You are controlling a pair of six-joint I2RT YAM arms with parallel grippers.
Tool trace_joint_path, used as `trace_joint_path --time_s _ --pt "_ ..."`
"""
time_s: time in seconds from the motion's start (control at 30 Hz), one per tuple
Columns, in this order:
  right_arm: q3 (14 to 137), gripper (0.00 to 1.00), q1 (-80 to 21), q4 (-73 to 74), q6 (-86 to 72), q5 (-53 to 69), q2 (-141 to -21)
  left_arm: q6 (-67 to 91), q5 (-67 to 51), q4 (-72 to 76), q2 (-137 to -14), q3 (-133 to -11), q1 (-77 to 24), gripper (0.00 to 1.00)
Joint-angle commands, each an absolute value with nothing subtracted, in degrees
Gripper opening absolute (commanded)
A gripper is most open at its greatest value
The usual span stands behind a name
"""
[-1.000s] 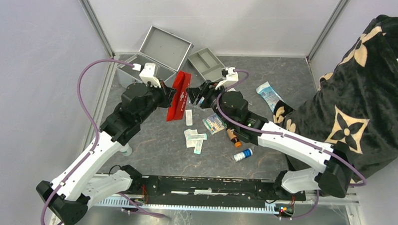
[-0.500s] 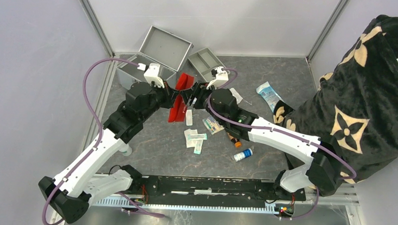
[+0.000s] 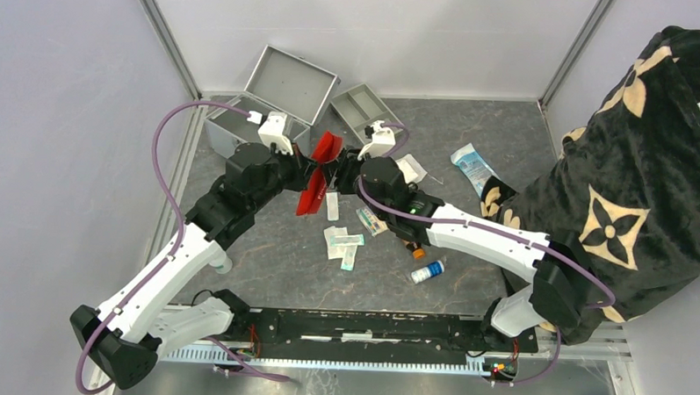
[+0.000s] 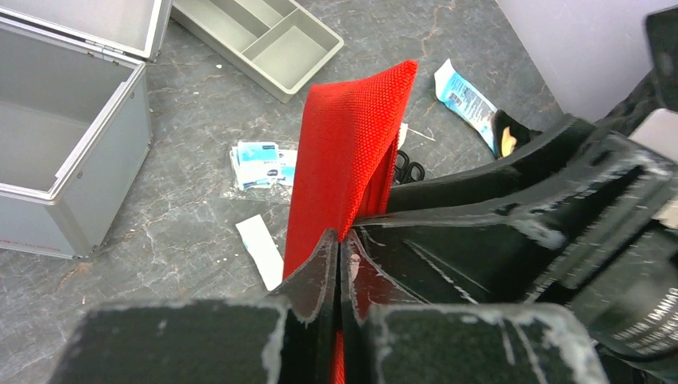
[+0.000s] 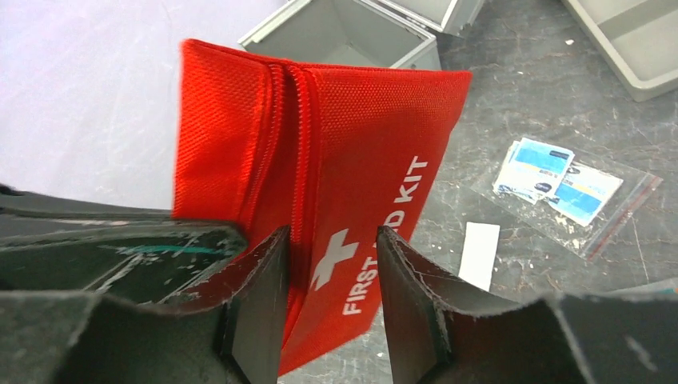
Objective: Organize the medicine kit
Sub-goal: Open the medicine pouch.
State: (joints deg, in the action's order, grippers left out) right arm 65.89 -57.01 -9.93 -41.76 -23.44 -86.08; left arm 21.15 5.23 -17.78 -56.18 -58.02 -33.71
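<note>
The medicine kit [image 3: 244, 116] stands open at the back left, its lid [image 3: 291, 79] tilted back; its grey box also shows in the left wrist view [image 4: 68, 160] and the right wrist view [image 5: 352, 32]. A flat red first-aid pouch [image 3: 315, 177] with a white cross hangs on edge above the table. My left gripper [image 4: 340, 238] is shut on the pouch's edge [image 4: 348, 152]. My right gripper [image 5: 332, 232] is open, its fingers straddling the pouch [image 5: 360, 152] from the other side, with a gap on the right finger's side. In the top view the two grippers [image 3: 305, 171] [image 3: 336, 169] meet at the pouch.
A shallow grey divided tray [image 3: 360, 110] sits right of the kit. Below the pouch lie a white strip [image 3: 332, 206], a clear bag of blue packets [image 3: 376, 218], small sachets [image 3: 343, 243], a brown bottle [image 3: 409, 243] and a blue-white bottle [image 3: 428, 271]. A black patterned cloth [image 3: 628, 190] fills the right.
My right gripper has moved left onto the pouch and its jaws have narrowed around it. The left gripper has kept its hold and kept the pouch nearly in place.
</note>
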Motion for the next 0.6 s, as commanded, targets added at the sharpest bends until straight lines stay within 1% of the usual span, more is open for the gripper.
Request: trace_joint_path --time_s 0.0,0.07,0.13,0.17,0.23,0.27,0.3,0.33,0.4,0.43,0.57 --pt "68.97 0.47 -57.3 -8.53 -42.16 -25.83 -87.7 18.73 3.28 -16.93 -54.98 -58.46 -34.03 0.02" --pt "68.84 0.42 -57.24 -8.53 -42.15 -26.15 -87.63 18.17 2.79 -17.25 -54.93 -58.45 -34.02 0.02" --pt "68.55 0.35 -57.28 -8.84 -42.23 -26.14 -87.38 17.54 2.07 -17.61 -54.99 -58.38 -34.05 0.02" --pt "68.22 0.29 -57.3 -9.39 -42.24 -25.96 -87.23 17.21 1.66 -17.66 -55.14 -58.3 -34.02 0.02" --pt "67.5 0.13 -57.28 -10.35 -42.5 -25.4 -86.57 16.62 0.76 -17.98 -55.43 -58.27 -34.01 0.02" --pt "66.96 0.03 -57.24 -10.92 -42.77 -25.24 -86.26 16.28 0.34 -18.17 -55.64 -58.32 -34.01 0.02" --pt "66.6 0.0 -57.26 -11.22 -43.07 -25.26 -85.86 15.96 0.27 -18.5 -55.99 -58.52 -34.01 0.02" --pt "66.32 0.0 -57.23 -11.46 -43.36 -25.23 -85.49 15.68 -1.2 -19.05 -56.47 -58.89 -34.01 0.05" --pt "65.56 0.0 -57.19 -11.89 -44.04 -25.45 -84.8 15.49 -2.65 -19.41 -57.4 -59.34 -34.02 0.13" --pt "65.04 0.0 -57.11 -12.03 -44.54 -25.65 -84.44 15.52 -3.69 -19.43 -57.82 -59.53 -34.01 0.2" --pt "62.61 0.0 -55.81 -13.16 -47.37 -25.86 -82.62 16.89 -6.35 -19.04 -57.87 -59.85 -34.08 0.59"
